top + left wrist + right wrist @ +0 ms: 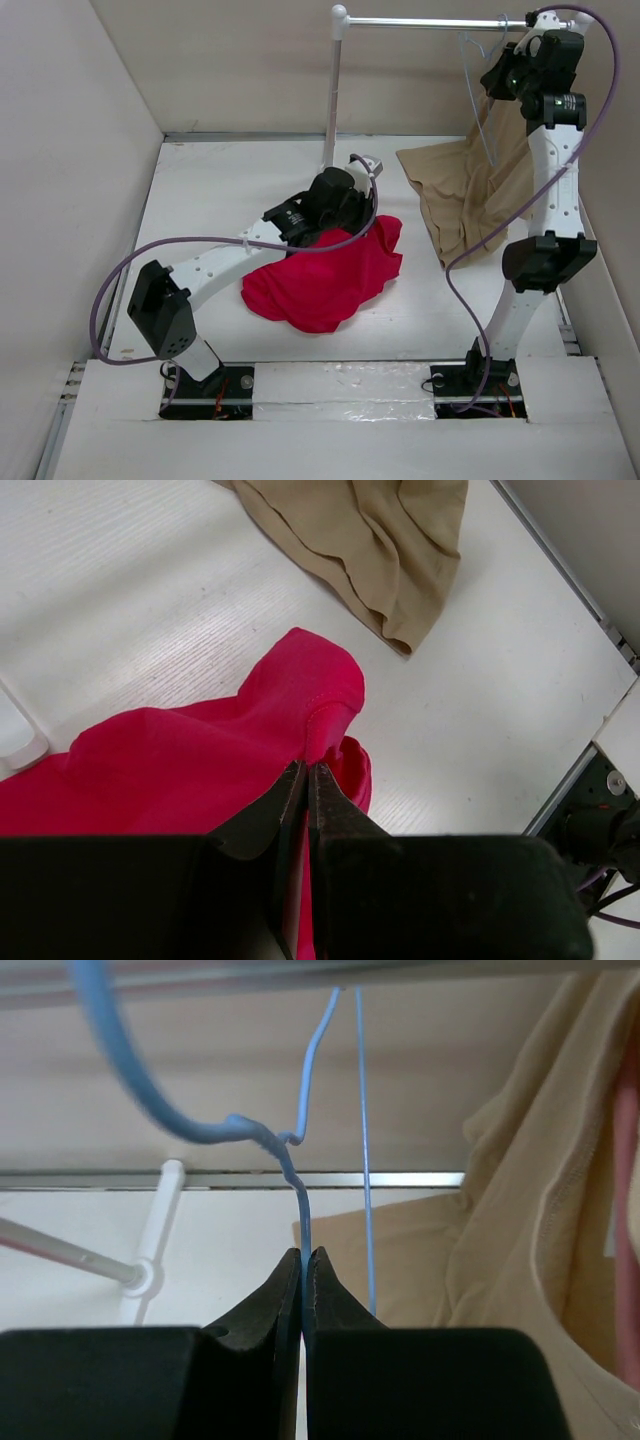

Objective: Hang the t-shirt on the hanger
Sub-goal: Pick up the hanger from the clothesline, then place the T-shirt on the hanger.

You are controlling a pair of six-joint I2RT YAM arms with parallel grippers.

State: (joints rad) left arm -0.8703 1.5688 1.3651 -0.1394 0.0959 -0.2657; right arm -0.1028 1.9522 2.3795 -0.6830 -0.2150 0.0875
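The red t-shirt [325, 275] lies bunched on the white table in the middle; it also shows in the left wrist view [200, 755]. My left gripper [345, 215] is shut on a fold of the t-shirt at its far edge, fingers [345, 810] pinching red cloth. The pale blue wire hanger [480, 95] hangs from the rail at top right; its hook and neck show in the right wrist view [290, 1150]. My right gripper [505, 75] is shut on the hanger's wire just below the twisted neck, fingers [330, 1295] closed around it.
A metal rail [430, 22] on a white post [332, 90] spans the back. A beige garment [465, 195] hangs at the right and trails onto the table; it also shows in the left wrist view [370, 540] and the right wrist view [540, 1250], with a pinkish hanger [625, 1190] inside it.
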